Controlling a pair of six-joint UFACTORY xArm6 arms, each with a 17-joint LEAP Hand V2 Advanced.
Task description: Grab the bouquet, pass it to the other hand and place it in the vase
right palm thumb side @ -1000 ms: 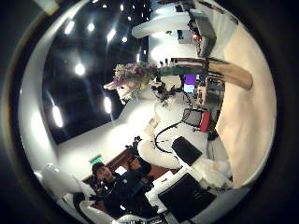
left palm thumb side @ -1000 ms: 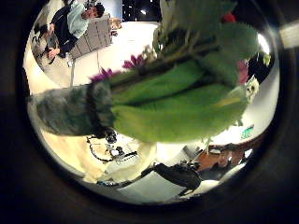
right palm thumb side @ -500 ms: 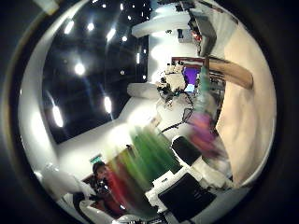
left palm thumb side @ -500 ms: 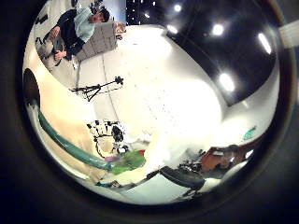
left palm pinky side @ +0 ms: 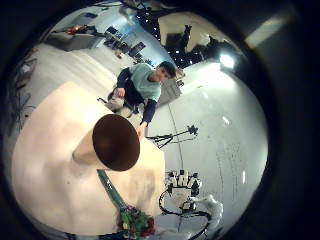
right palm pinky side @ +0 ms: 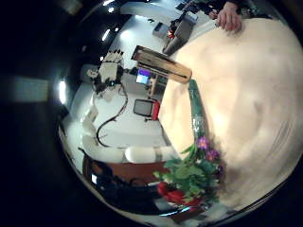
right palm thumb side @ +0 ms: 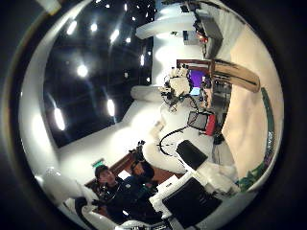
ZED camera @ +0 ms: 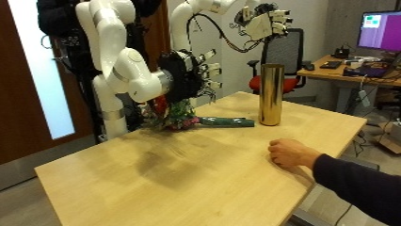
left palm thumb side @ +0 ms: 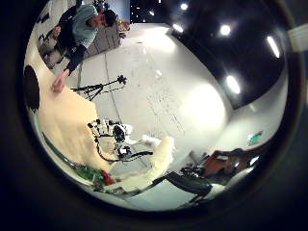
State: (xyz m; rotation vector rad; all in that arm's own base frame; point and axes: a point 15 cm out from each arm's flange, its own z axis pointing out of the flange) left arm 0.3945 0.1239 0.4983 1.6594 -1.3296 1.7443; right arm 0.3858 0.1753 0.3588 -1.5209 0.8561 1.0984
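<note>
While lying flat on the table (ZED camera: pixel 163 179) beside the vase (ZED camera: pixel 271 94), bouquet (ZED camera: pixel 188 118): light, soft, fragile; grip stems. Right hand (ZED camera: pixel 191 75) fingers relaxed, empty; left hand (ZED camera: pixel 261 21) likewise.

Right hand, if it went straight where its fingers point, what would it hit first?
Probably the vase: the right hand hangs above the bouquet, fingers aimed that way, though depth is unclear.
</note>
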